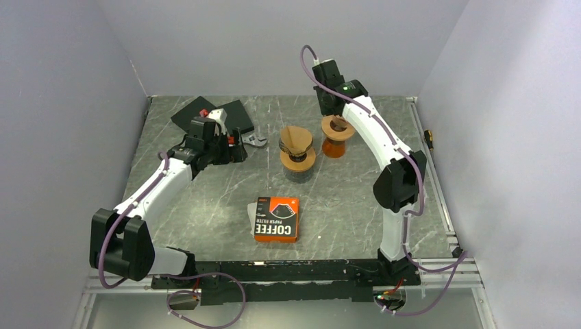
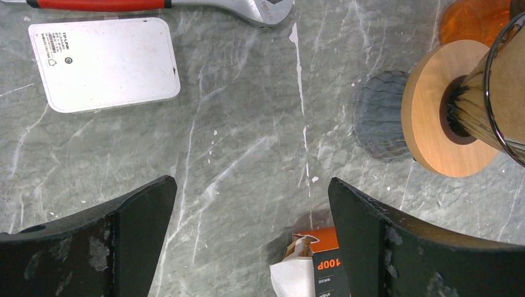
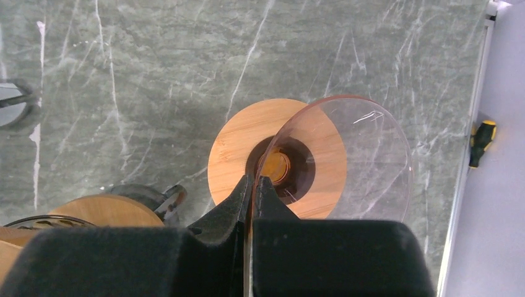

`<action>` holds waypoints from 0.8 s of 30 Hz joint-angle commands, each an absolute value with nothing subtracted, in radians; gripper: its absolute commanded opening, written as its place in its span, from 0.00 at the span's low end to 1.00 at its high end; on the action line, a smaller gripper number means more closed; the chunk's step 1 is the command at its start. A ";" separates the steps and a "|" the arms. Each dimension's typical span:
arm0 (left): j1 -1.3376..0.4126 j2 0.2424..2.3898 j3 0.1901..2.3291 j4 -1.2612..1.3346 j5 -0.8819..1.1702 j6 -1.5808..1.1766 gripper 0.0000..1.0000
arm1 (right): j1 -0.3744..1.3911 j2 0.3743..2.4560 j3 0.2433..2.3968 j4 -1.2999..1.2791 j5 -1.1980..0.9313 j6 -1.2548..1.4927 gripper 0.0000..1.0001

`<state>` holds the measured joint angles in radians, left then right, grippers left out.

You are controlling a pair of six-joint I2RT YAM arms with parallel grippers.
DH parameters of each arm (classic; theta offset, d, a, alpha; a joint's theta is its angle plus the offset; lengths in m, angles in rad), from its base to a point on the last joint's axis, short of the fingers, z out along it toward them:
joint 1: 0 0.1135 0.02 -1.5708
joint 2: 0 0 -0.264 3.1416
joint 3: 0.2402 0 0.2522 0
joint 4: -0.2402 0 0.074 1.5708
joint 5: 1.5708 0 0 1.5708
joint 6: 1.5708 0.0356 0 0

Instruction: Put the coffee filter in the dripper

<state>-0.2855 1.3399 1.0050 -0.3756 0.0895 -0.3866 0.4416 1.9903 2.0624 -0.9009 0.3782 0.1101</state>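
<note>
An orange and black coffee filter box (image 1: 277,219) lies at the table's front middle; in the left wrist view (image 2: 322,263) a white filter (image 2: 291,278) sticks out of its torn end. A dripper with a wooden collar (image 1: 298,147) stands mid-table and appears to hold a brown paper filter; it also shows in the left wrist view (image 2: 442,111). A second clear glass dripper (image 3: 347,154) with a wooden collar sits on an orange base (image 1: 336,147). My right gripper (image 3: 252,182) is shut on its glass rim. My left gripper (image 2: 251,185) is open and empty above bare table, left of the first dripper.
A white flat device (image 2: 105,62) and a red-handled wrench (image 2: 186,5) lie at the back left, by a black pad (image 1: 236,113). A clear ribbed glass base stands under the first dripper. A rail (image 3: 470,154) runs along the table's right edge.
</note>
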 commanded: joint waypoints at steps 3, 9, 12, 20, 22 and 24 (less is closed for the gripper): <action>-0.287 1.337 1.042 -0.364 0.100 -0.380 1.00 | 0.476 2.002 2.113 -0.933 0.450 0.084 0.10; -0.287 1.336 1.044 -0.366 0.101 -0.380 0.99 | 0.488 1.983 2.090 -0.913 0.417 0.085 0.32; -0.287 1.338 1.053 -0.367 0.101 -0.379 0.99 | 0.487 1.968 2.088 -0.903 0.391 0.089 0.46; -0.287 1.366 1.106 -0.332 0.128 -0.382 1.00 | 0.484 1.875 2.039 -0.830 0.267 0.116 0.77; -0.287 1.383 1.131 -0.319 0.139 -0.383 1.00 | 0.479 1.857 2.032 -0.824 0.236 0.128 0.80; -0.287 1.402 1.157 -0.301 0.148 -0.387 1.00 | 0.462 1.835 2.019 -0.811 0.183 0.142 0.81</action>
